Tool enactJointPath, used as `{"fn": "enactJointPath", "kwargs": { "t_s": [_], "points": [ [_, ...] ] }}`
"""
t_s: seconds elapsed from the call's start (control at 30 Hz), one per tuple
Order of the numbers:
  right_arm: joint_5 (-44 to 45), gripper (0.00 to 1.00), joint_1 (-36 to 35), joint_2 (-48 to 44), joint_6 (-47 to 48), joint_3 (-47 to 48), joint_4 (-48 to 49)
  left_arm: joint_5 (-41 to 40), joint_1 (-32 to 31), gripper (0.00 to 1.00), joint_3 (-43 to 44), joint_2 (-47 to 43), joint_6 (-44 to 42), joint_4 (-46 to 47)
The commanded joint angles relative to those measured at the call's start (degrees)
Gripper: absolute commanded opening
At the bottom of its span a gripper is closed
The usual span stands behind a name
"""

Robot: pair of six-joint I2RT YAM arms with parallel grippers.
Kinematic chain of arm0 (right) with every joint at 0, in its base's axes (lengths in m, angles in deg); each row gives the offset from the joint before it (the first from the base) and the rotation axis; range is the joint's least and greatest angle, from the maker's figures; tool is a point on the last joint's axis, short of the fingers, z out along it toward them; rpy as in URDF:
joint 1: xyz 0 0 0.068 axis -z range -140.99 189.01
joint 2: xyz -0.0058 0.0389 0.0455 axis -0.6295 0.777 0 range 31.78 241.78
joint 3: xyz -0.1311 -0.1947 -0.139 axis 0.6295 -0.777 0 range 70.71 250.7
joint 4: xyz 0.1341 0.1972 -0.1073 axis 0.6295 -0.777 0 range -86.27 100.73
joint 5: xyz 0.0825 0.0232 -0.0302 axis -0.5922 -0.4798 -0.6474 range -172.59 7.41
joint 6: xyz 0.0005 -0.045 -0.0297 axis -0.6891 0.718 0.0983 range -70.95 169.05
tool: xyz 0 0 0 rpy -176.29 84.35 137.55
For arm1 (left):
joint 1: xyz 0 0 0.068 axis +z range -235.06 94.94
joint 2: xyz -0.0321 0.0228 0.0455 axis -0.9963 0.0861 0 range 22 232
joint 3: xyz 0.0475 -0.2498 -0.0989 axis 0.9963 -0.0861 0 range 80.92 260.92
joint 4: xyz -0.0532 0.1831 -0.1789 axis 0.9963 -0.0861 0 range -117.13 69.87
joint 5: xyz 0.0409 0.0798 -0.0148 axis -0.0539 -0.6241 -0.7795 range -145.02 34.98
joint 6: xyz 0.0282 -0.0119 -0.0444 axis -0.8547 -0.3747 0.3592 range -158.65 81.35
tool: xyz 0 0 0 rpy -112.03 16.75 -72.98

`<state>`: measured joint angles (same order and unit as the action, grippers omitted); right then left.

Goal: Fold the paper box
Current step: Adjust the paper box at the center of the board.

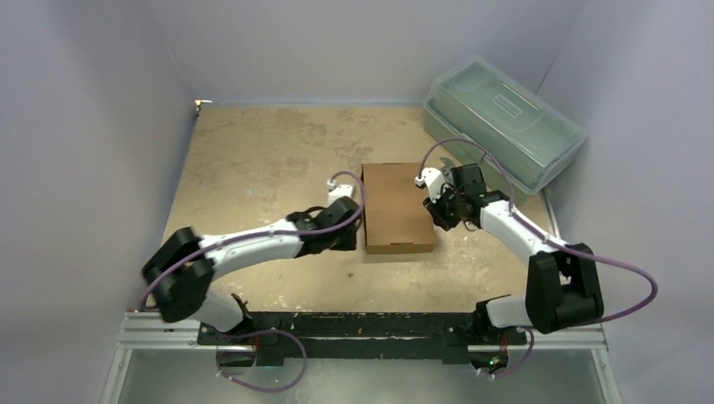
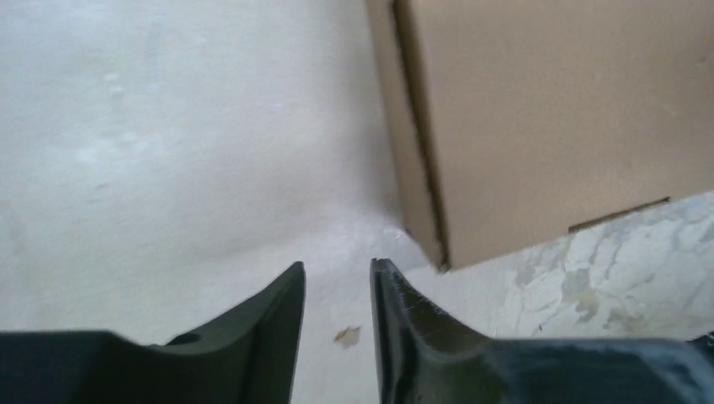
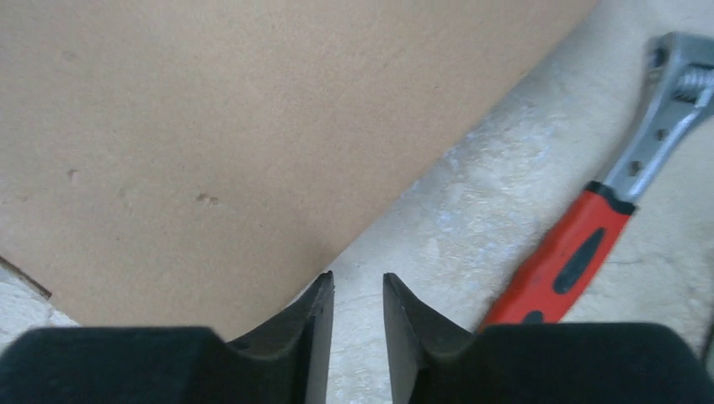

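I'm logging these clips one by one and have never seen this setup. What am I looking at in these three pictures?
Two robot arms are bolted at the near edge of a table, each ending in a two-finger gripper. The wide picture comes from a fixed camera above and behind them. The other two come from cameras on the wrists, so the dark prongs at the bottom are each arm's own fingers. On the table lies a brown paper box, its lid down, with a translucent plastic toolbox at the far right and a red-handled wrench near the box. The left gripper and right gripper sit at opposite sides of the box, jaws slightly apart, holding nothing.
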<state>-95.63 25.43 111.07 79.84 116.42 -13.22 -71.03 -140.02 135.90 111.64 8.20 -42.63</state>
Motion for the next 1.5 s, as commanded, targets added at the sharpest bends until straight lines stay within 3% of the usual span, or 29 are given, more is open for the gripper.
{"fn": "enactJointPath", "kwargs": {
  "t_s": [0.0,0.1,0.2,0.37,0.5,0.73,0.87,1.0,1.2,1.3,1.47],
  "points": [
    [0.0,0.35,1.9,-6.6,-1.9,0.8,2.5,-0.9,3.2,0.45,-10.3,-15.7,-0.9,8.8],
    [-1.4,0.43,5.2,-9.6,-2.2,2.4,2.1,3.2,5.6,0.69,-16.9,-23.6,-1.7,16.8],
    [-8.2,0.55,9.1,-10.7,-4.0,6.8,-0.3,8.2,8.2,0.89,-20.4,-27.1,-3.0,26.4],
    [-29.4,0.83,12.0,-6.8,-12.9,9.7,-0.5,17.8,13.4,0.93,-18.8,-19.2,-2.5,36.3],
    [-32.4,0.89,12.8,-0.9,-14.9,9.3,1.8,21.9,15.9,0.92,-16.1,-10.4,-1.3,42.8],
    [-25.6,0.83,13.5,3.7,-24.9,5.8,10.0,24.7,17.4,0.81,-9.5,3.4,-0.7,45.3],
    [-28.6,0.79,13.4,6.9,-27.5,5.5,10.9,24.6,17.6,0.74,-8.5,7.0,-0.2,46.1],
    [-29.6,0.7,13.4,10.1,-27.0,5.9,10.2,25.2,18.1,0.57,-7.5,9.6,0.0,45.8],
    [-30.2,0.52,13.4,13.5,-26.0,6.3,8.4,25.7,18.2,0.22,-6.7,10.7,-0.2,45.7],
    [-32.2,0.46,13.4,14.8,-24.4,7.1,6.0,26.5,18.2,0.13,-6.2,11.0,-0.4,45.6],
    [-35.2,0.45,13.0,11.9,-24.7,6.5,6.9,28.1,18.2,0.02,-6.6,11.0,-0.4,46.4]
  ]
}}
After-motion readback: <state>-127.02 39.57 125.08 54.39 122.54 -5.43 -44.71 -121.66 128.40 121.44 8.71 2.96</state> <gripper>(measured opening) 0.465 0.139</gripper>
